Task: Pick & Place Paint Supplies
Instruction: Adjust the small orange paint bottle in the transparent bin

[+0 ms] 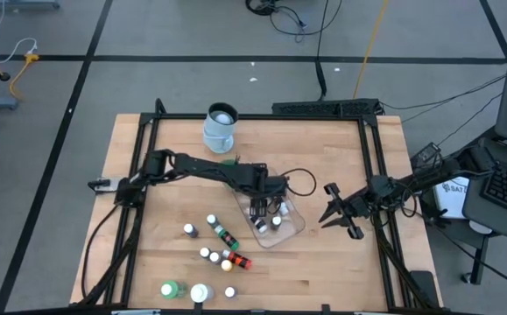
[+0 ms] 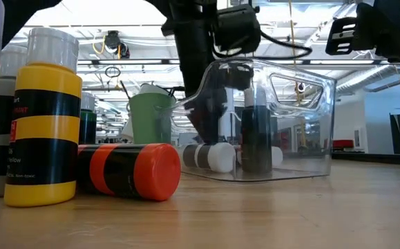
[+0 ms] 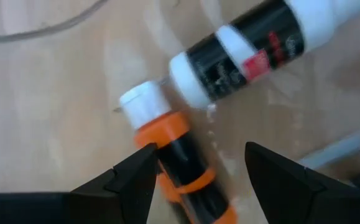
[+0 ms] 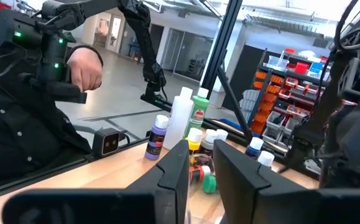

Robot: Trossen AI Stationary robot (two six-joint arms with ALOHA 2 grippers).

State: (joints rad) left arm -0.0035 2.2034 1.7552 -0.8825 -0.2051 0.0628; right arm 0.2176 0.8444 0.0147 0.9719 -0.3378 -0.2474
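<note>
Clear tub (image 1: 281, 226): collecting bottles.
Left gripper (image 3: 195, 171): fingers closing around orange bottle (image 3: 180, 168) inside.
Right gripper (image 1: 337, 217): idling open, holding nothing.

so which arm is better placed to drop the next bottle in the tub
Left. Its pincer is open right over the clear tub, with an orange bottle between the fingers. The right pincer waits off to the tub's side, empty.

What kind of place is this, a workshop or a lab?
Probably a robotics lab or workshop: a wooden table on a taped floor, shelves of parts bins, a person holding a control rig, and exposed ceiling ducts.
</note>
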